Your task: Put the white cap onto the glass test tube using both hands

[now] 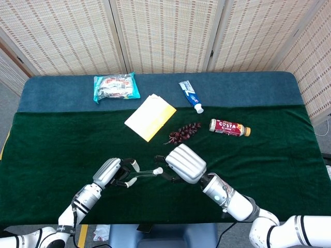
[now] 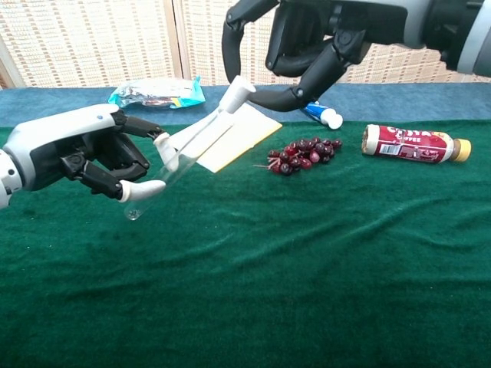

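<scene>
At the left of the chest view the left hand holds the glass test tube between thumb and fingertips near its lower end, the other fingers curled in behind. The tube lies tilted, its closed end low at left centre of the frame and its mouth rising toward upper centre. In the head view the same hand sits at lower left centre, the tube running rightward from it above the green cloth.

The white cap sits on the upper end of the tube, just left of centre near the top of the frame. The right hand reaches in from the upper right; one dark finger runs up to the cap's underside, while the others arch apart above it. Whether it pinches the cap I cannot tell.

Behind, from left to right: a snack packet at upper left, a yellow pad, a bunch of dark grapes, a toothpaste tube, and a Costa bottle lying on its side at the right
</scene>
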`<state>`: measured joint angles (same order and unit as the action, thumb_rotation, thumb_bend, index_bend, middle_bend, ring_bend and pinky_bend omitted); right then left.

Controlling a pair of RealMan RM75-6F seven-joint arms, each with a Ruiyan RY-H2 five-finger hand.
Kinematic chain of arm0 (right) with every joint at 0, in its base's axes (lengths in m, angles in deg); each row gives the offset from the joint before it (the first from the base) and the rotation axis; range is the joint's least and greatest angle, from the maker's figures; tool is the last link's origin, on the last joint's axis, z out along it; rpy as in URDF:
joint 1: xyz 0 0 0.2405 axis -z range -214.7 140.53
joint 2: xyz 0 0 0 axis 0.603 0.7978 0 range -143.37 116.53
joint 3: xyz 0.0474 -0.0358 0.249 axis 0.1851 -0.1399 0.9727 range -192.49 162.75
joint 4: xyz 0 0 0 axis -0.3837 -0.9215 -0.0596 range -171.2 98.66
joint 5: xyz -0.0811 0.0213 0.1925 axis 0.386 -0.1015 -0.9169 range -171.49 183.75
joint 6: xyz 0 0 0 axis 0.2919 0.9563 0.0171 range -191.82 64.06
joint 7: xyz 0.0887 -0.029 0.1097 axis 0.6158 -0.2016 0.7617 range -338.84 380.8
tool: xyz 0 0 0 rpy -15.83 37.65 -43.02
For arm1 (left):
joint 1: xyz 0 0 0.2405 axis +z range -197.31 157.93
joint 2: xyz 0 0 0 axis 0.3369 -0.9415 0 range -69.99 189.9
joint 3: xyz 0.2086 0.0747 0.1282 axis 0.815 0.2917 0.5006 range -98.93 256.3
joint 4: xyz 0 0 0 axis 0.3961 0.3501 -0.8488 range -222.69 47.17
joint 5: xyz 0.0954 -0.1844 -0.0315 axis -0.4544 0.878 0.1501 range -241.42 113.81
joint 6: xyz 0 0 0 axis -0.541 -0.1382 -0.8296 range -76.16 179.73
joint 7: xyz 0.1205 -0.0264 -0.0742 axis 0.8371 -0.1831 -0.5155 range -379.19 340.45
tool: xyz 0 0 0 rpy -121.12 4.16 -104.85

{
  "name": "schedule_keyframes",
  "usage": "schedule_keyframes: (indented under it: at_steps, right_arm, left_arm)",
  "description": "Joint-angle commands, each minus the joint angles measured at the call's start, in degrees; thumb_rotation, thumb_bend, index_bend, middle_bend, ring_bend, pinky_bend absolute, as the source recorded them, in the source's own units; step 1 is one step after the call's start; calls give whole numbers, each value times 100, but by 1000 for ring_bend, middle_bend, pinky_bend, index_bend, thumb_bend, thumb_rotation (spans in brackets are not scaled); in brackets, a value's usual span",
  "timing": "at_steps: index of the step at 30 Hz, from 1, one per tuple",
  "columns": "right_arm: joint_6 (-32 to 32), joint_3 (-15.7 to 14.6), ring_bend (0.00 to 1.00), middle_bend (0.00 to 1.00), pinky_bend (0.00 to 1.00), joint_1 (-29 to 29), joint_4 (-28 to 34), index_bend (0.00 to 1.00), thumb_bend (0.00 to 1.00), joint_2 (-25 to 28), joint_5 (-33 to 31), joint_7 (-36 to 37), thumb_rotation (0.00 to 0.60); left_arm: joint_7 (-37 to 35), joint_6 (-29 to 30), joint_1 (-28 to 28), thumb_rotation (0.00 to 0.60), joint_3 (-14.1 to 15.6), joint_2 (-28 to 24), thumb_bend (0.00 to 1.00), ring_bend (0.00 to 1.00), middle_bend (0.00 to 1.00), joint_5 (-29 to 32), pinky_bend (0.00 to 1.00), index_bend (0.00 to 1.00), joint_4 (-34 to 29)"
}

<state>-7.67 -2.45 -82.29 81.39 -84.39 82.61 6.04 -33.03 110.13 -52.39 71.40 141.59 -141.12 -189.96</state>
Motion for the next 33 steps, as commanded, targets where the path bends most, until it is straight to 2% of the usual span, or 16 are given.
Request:
schedule_keyframes:
  at_steps: [1,33]
  right_arm:
    - [-17,-1,1000,1000,1000,-22,5,748,571,-7,-29,-23,600]
    - [-211,-26,1000,1000,1000,-426,-226,749,570,-323,-597,-597,600]
  left_arm:
    - [15,3,-7,600,-10,5,551,918,951,17,862,648,-2]
    - [273,-45,-75,600,-43,-1,556,918,952,247,861,655,-101]
